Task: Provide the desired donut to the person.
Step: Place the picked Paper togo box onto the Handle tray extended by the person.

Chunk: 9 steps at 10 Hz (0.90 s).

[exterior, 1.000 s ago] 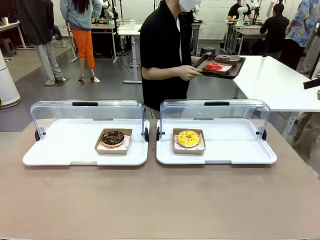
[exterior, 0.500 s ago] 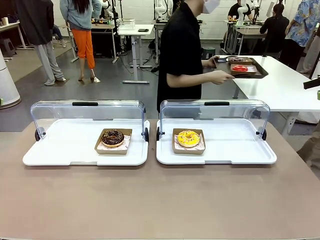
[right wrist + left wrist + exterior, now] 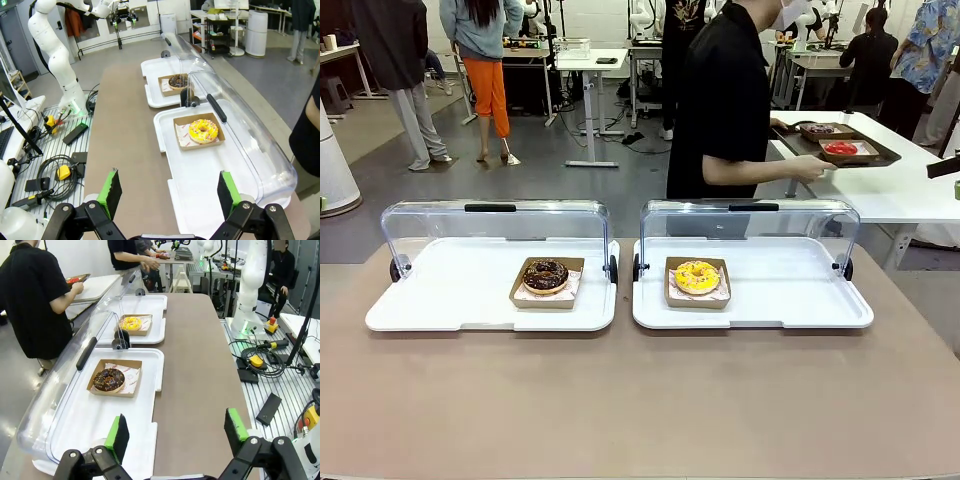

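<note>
- Person (image 3: 725, 100) in the black shirt is standing beyond the right-hand white tray (image 3: 840, 310), having stepped further toward the side table (image 3: 900, 185) than a second ago, when the body was behind the gap between the two trays.
- Brown serving tray (image 3: 860, 152) in the person's hand (image 3: 812, 168) is now reaching over the side table; a second ago it was being held close to the chest, clear of that table.
- Yellow donut (image 3: 697, 277) is sitting in its cardboard box on the right-hand white tray, under the raised clear lid (image 3: 750, 225), unmoved.
- Chocolate donut (image 3: 546, 274) is lying in its box on the left-hand white tray (image 3: 420, 310), just beside the right-hand tray, also unmoved.
- Left gripper (image 3: 177, 432) is hovering near the left-hand tray's end, fingers spread wide, gripping nothing.
- Right gripper (image 3: 167, 192) is hanging over the near end of the right-hand white tray, fingers likewise apart and empty.
</note>
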Available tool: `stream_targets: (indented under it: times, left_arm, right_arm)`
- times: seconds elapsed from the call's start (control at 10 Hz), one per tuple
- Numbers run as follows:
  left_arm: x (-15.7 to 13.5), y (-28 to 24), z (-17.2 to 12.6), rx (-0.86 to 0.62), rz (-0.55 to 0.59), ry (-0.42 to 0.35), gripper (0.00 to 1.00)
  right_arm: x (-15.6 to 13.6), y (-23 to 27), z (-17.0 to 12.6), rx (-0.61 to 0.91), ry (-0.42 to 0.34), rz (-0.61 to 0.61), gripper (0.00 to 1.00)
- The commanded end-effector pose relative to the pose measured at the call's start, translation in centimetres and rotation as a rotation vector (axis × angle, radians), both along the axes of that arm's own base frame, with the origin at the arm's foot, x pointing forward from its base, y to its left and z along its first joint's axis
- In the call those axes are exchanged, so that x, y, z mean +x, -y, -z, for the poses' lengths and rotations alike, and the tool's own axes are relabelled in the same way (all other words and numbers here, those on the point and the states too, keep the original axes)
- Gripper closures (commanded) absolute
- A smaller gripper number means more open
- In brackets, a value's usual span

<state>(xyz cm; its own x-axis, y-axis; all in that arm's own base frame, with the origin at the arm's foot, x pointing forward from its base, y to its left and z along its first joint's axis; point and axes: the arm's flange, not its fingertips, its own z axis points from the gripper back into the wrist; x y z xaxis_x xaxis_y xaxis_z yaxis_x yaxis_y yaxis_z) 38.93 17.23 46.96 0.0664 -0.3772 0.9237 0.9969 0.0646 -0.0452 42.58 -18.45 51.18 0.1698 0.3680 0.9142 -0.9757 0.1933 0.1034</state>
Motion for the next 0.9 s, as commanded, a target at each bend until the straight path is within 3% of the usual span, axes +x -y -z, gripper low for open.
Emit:
stream_targets:
  times: [0.0,0.8]
  left_arm:
    - [-0.10,-0.11,-0.22,-0.010,0.004,0.004,0.00]
    - [-0.10,-0.11,-0.22,-0.010,0.004,0.004,0.00]
  right_arm:
    - [-0.08,-0.22,-0.13,0.010,-0.008,0.002,0.00]
    - [-0.08,-0.22,-0.13,0.010,-0.008,0.002,0.00]
